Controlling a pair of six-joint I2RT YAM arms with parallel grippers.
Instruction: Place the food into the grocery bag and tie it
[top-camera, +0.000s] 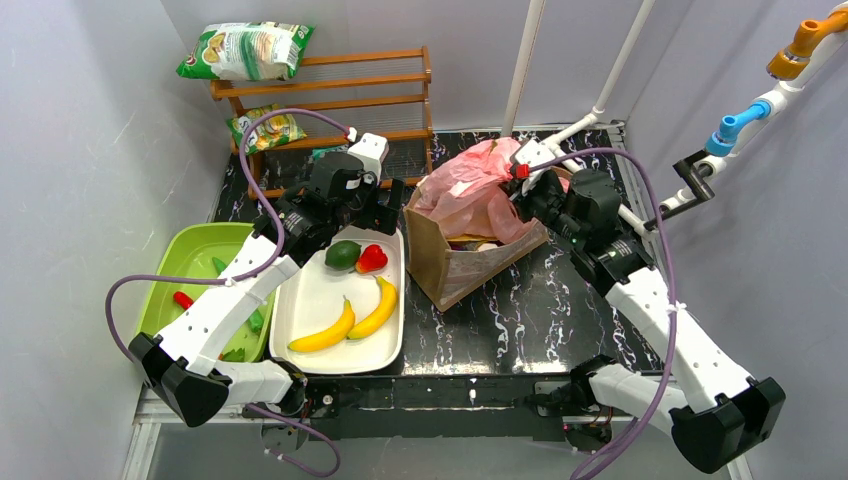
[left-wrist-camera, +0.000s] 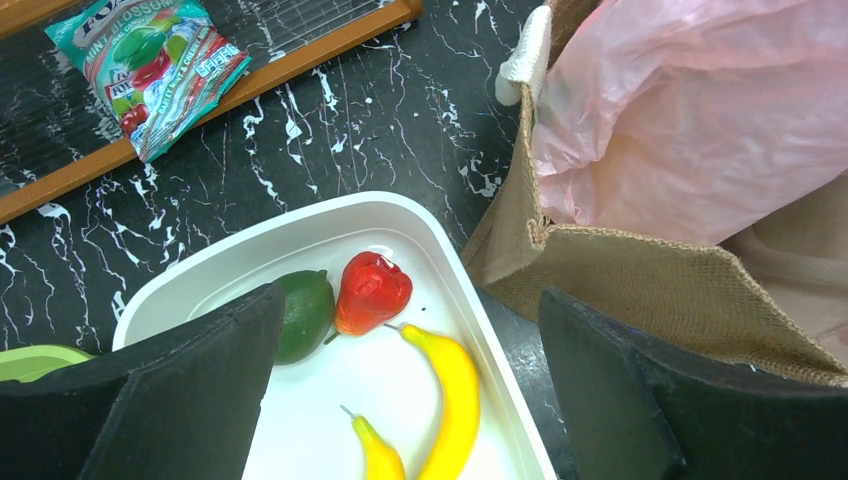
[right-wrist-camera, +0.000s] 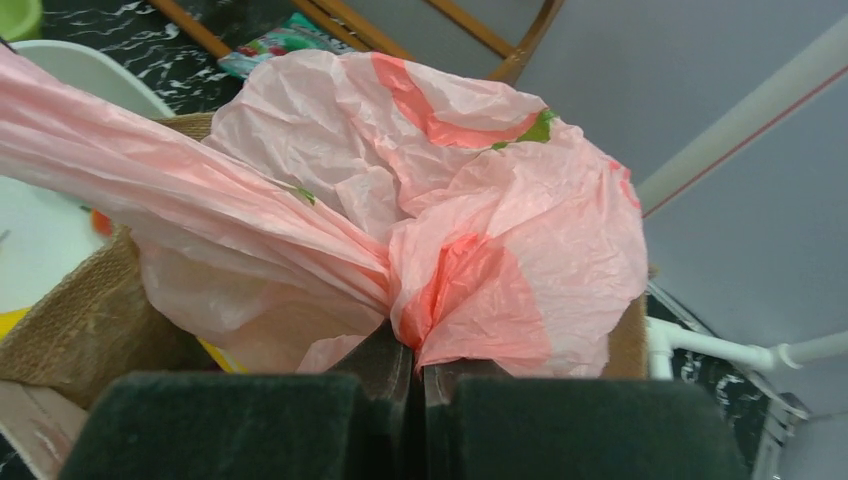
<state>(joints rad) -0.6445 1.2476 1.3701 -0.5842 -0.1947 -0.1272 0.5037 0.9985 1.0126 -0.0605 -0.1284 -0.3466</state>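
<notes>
The pink grocery bag (top-camera: 465, 190) (right-wrist-camera: 480, 190) sits bunched inside a brown burlap bag (top-camera: 470, 275) (left-wrist-camera: 640, 275). My right gripper (top-camera: 527, 190) (right-wrist-camera: 417, 345) is shut on a gathered fold of the pink plastic, which stretches taut toward the left. Two yellow bananas (top-camera: 325, 333) (top-camera: 378, 308) (left-wrist-camera: 455, 400) lie in a white tray (top-camera: 300, 300) (left-wrist-camera: 330, 215) beside a green avocado (top-camera: 342, 254) (left-wrist-camera: 305, 312) and a red fruit (top-camera: 372, 259) (left-wrist-camera: 370, 292). My left gripper (top-camera: 360, 215) (left-wrist-camera: 410, 310) hangs wide open above the tray's far end, holding nothing. A sliver of yellow (right-wrist-camera: 215, 355) shows inside the bag.
A green bin (top-camera: 195, 250) with small items stands left of the tray. A wooden rack (top-camera: 330, 90) at the back carries snack packets (top-camera: 247, 50) (top-camera: 268, 127); another packet (left-wrist-camera: 150, 65) lies by its base. White pipes (top-camera: 600, 110) rise behind the bag.
</notes>
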